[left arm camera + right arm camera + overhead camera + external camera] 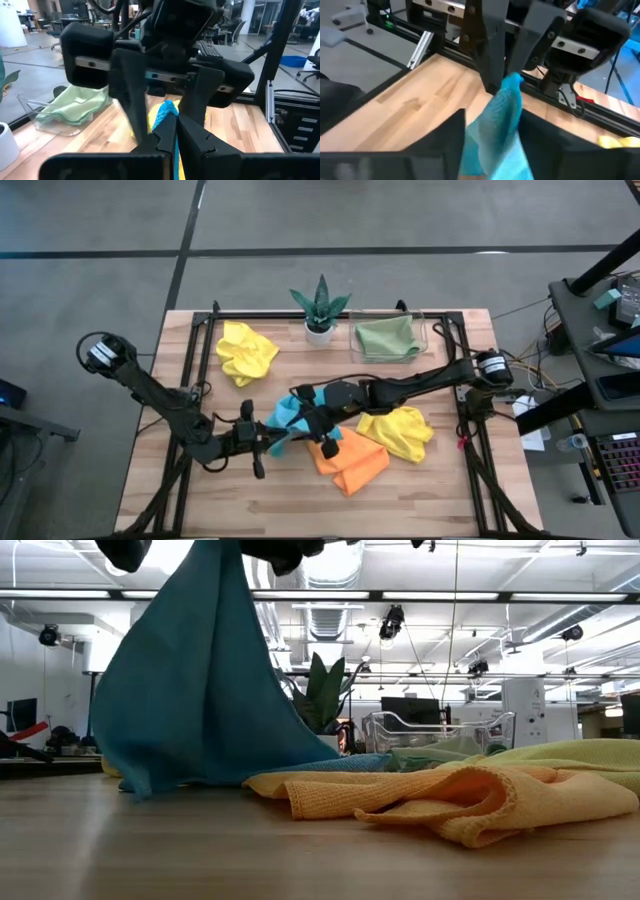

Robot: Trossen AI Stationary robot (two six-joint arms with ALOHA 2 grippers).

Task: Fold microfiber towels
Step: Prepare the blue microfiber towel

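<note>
From above, at mid-worktop (250, 510), the blue towel (285, 418) is seen lifted between both grippers: left gripper (272, 442) clenched on one corner, right gripper (305, 418) at the same one, fingers part-spread around the cloth, grip not certain. Orange towel (350, 462) and a yellow towel (398, 432) lie just beside; a second yellow towel (245, 352) near the plant (320, 310); green towel (388, 338) in the tray (425, 330).

Low view: blue towel (195, 680) hangs draped, lower edge on the worktop, orange towel (450, 795) crumpled in front.

Left wrist: fingers (160, 137) pinched on blue cloth.

Right wrist: towel (500, 125) between spread fingers (447, 137).
</note>
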